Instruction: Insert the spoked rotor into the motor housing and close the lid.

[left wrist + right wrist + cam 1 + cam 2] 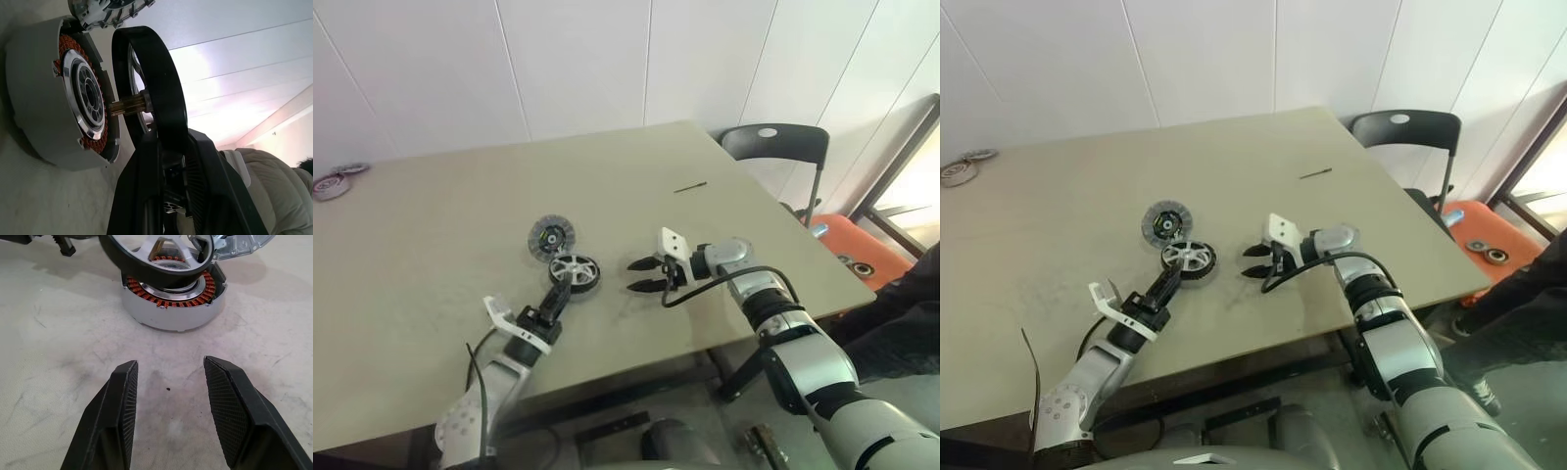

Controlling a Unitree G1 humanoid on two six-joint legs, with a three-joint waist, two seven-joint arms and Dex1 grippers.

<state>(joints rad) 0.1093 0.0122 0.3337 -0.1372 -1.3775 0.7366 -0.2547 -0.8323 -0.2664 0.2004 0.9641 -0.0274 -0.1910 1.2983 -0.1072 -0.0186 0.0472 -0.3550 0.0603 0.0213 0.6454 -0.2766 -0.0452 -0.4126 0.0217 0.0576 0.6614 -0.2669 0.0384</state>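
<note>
The spoked rotor [575,271], with silver spokes and a black rim, hangs tilted just over the motor housing [171,316]. My left gripper [558,292] is shut on the rotor's rim. In the left wrist view the rotor's [149,73] brass shaft points at the dark centre of the housing [44,98], inside its ring of copper windings, with a small gap between them. The grey lid [551,237] lies tilted on the table [431,255] just behind them. To their right my right gripper [642,275] hovers low, open and empty, pointing at the housing.
A thin dark stick [689,186] lies farther back on the table. Small round parts [331,184] sit at the far left edge. A black chair [773,142] and an orange object [857,250] stand beyond the table's right side. A person's dark trouser leg is there too.
</note>
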